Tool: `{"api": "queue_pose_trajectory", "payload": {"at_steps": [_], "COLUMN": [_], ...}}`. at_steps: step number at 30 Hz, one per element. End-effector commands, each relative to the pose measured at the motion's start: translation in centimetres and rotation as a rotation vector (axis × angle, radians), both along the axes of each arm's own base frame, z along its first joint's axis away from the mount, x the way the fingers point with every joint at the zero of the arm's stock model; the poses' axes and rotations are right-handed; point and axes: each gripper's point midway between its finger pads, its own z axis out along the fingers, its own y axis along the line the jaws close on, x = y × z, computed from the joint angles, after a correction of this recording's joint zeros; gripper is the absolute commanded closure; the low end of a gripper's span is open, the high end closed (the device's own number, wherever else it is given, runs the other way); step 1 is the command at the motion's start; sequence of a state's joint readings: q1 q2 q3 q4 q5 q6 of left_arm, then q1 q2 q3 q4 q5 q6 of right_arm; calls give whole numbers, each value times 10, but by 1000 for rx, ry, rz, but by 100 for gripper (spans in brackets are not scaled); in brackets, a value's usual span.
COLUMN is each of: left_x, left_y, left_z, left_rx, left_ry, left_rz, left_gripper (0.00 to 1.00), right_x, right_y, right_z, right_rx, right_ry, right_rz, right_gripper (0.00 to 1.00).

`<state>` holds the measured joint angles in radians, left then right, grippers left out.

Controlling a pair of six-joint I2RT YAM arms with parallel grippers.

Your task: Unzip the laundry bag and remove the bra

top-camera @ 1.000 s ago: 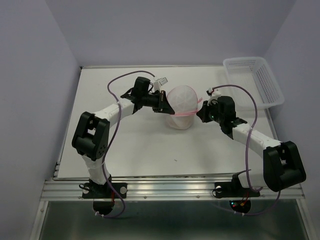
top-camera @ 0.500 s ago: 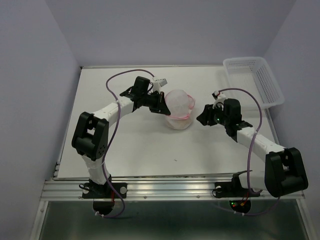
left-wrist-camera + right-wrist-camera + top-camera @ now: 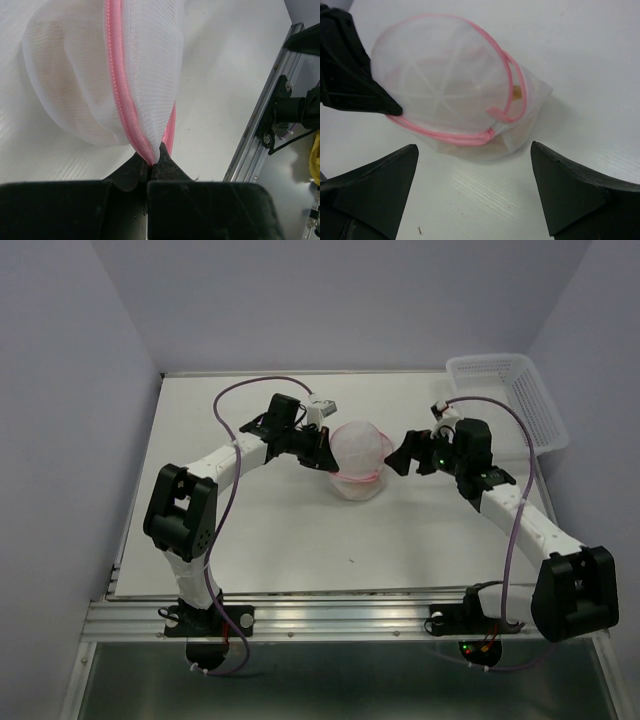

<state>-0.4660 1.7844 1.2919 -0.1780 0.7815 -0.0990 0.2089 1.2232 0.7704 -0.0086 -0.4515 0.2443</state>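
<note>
The laundry bag [image 3: 357,458] lies centre-far on the table [image 3: 260,530], with the bra [image 3: 56,82] showing faintly tan inside. The left gripper [image 3: 152,161] is clamped on the zipper rim [image 3: 120,85]. The right gripper [image 3: 474,150] gapes empty just right of the bag. Recommended: left anchors firmly, and right pinches the loose zipper end [image 3: 498,113] and draws it along the seam.

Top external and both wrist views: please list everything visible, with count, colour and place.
laundry bag: one, white mesh with pink zipper rim, mid-table between the two grippers
bra: one, tan, inside the bag, seen dimly through the mesh
basket: one, white lattice plastic, far right corner of the table
table: one, white, beneath everything
left gripper: one, black, shut on the bag's pink rim
right gripper: one, black, open, just right of the bag, not touching it
</note>
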Motion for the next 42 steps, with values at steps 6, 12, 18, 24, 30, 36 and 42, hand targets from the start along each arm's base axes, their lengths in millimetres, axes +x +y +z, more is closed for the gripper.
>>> {"api": "queue_pose_trajectory", "payload": {"at_steps": [6, 12, 18, 24, 30, 36, 42], "left_x": [-7, -10, -11, -10, -7, -6, -4], "left_y": [-13, -16, -16, -16, -16, -15, -14], "left_z": [49, 54, 50, 49, 44, 43, 39], "left_rx": [-64, -62, -54, -53, -38, -27, -16], "left_ry": [-168, -201, -198, -213, -206, -205, -196], "left_rz": [-108, -131, -146, -168, -156, -141, -125], "left_gripper": [100, 100, 100, 100, 100, 100, 100], "right_x": [36, 54, 36, 45, 31, 31, 47], "right_y": [47, 64, 64, 63, 62, 63, 66], "right_z": [69, 77, 38, 39, 27, 30, 46], "right_rx": [-51, -95, -118, -171, -125, -119, -148], "right_ry": [-287, -384, -268, -316, -237, -260, -322], "right_rz": [444, 686, 897, 1037, 1127, 1107, 1023], "right_gripper": [0, 0, 0, 0, 11, 62, 72]}}
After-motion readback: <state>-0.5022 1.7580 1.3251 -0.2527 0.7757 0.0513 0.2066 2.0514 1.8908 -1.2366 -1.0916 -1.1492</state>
